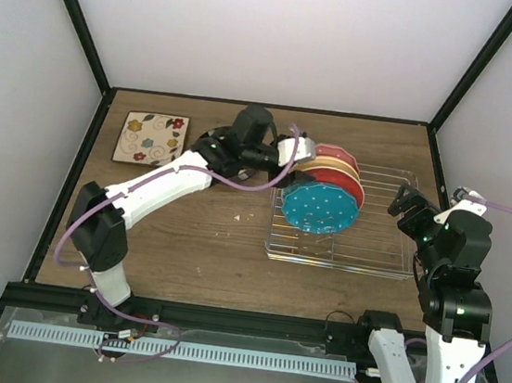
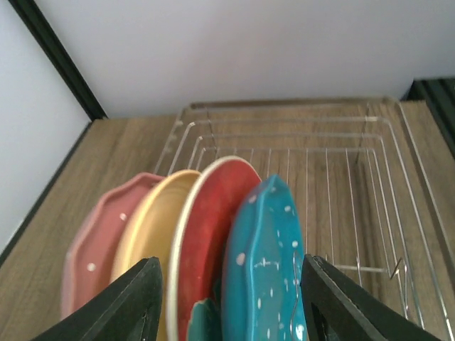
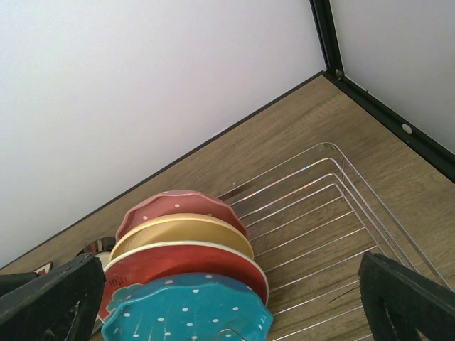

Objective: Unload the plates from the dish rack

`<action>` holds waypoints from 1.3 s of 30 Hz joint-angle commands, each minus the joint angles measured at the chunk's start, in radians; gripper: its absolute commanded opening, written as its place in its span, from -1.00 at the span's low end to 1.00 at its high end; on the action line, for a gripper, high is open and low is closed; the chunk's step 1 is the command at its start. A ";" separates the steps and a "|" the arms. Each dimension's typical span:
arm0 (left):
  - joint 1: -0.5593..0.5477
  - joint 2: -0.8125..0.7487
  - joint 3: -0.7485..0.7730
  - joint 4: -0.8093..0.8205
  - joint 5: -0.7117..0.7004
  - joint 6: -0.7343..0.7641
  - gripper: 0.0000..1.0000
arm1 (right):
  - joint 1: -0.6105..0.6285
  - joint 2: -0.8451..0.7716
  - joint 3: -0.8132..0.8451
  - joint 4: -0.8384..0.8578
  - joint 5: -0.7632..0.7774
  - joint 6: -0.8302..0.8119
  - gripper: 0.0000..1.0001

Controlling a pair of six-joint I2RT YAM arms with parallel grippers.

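Observation:
The dish rack (image 1: 341, 263) stands right of centre and holds a row of upright plates: teal polka-dot (image 1: 319, 209) at the front, then red (image 1: 357, 193), orange-yellow (image 1: 338, 168) and pink-red scalloped (image 1: 337, 152). My left gripper (image 1: 290, 158) is open at the row's left edge. In the left wrist view its fingers (image 2: 128, 305) straddle the yellow (image 2: 146, 234), red (image 2: 210, 227) and teal (image 2: 266, 249) plates without touching them. My right gripper (image 1: 406, 202) is open and empty above the rack's right side. The square cream floral plate (image 1: 150, 137) lies flat at the back left.
The cream plate with the dark striped rim (image 1: 212, 136) lies behind my left arm, mostly hidden. The rack's right half (image 3: 334, 185) holds no plates. Black frame posts and white walls close in the table at the back and sides.

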 commanded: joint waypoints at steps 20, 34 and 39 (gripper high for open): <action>-0.119 0.230 0.096 -0.070 -0.156 0.254 0.10 | 0.007 -0.043 0.057 -0.091 0.058 -0.043 1.00; -0.124 0.298 0.120 -0.062 -0.181 0.224 -0.62 | 0.007 -0.064 0.062 -0.129 0.085 -0.032 1.00; -0.126 0.293 0.142 -0.062 -0.182 0.176 -0.92 | 0.007 -0.062 0.048 -0.115 0.081 -0.032 1.00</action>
